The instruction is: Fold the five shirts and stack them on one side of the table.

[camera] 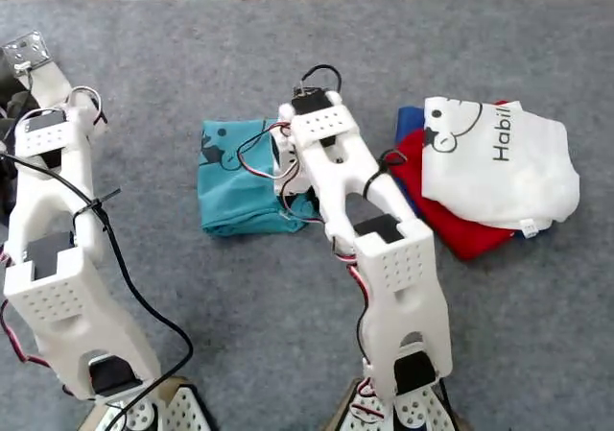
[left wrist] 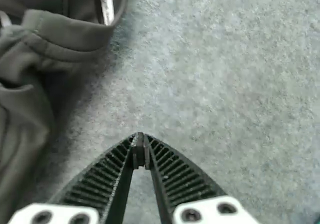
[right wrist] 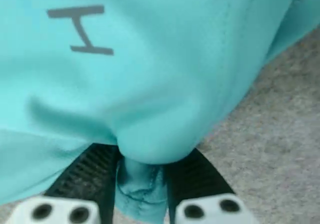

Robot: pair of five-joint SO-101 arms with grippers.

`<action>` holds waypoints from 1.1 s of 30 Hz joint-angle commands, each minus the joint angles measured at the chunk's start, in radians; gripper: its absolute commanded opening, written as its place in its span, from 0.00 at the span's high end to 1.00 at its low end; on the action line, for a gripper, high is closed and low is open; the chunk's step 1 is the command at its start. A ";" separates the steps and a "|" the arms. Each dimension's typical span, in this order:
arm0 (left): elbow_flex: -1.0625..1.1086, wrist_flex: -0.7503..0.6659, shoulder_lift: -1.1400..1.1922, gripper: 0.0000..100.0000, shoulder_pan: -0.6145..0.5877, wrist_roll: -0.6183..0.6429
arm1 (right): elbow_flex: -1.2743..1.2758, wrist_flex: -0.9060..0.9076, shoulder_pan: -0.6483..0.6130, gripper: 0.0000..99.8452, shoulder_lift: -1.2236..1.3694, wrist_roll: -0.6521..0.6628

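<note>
A folded teal shirt (camera: 233, 177) lies mid-table. My right arm (camera: 331, 157) bends down over its right edge. In the right wrist view, my right gripper (right wrist: 142, 176) is shut on a bunched fold of the teal shirt (right wrist: 150, 84), which drapes over the fingers. At the right sits a stack: a white shirt (camera: 499, 162) on top, then a red shirt (camera: 451, 222), with a blue shirt (camera: 410, 119) peeking out beneath. My left arm (camera: 53, 191) stands at the far left. My left gripper (left wrist: 140, 153) is shut with nothing in it, above the carpet beside a crumpled dark grey shirt (left wrist: 30, 64).
Grey carpet (camera: 192, 306) covers the whole table. Loose cables (camera: 115, 249) trail along both arms. The dark grey shirt (camera: 8, 95) lies at the table's left edge. Open carpet stretches between the two arms and along the far side.
</note>
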 commanded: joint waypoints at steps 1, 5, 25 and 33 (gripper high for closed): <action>-0.114 0.117 -0.043 0.97 0.110 0.021 | 0.030 0.031 0.057 0.99 0.050 0.029; -0.228 0.259 -0.012 0.85 0.214 0.210 | 0.094 -0.018 0.063 0.99 0.048 0.032; -0.796 0.628 0.506 0.72 0.371 0.288 | 0.183 -0.044 0.189 0.99 0.044 0.021; -1.124 0.786 0.612 0.72 0.352 0.292 | 0.182 -0.049 0.189 0.99 0.045 0.021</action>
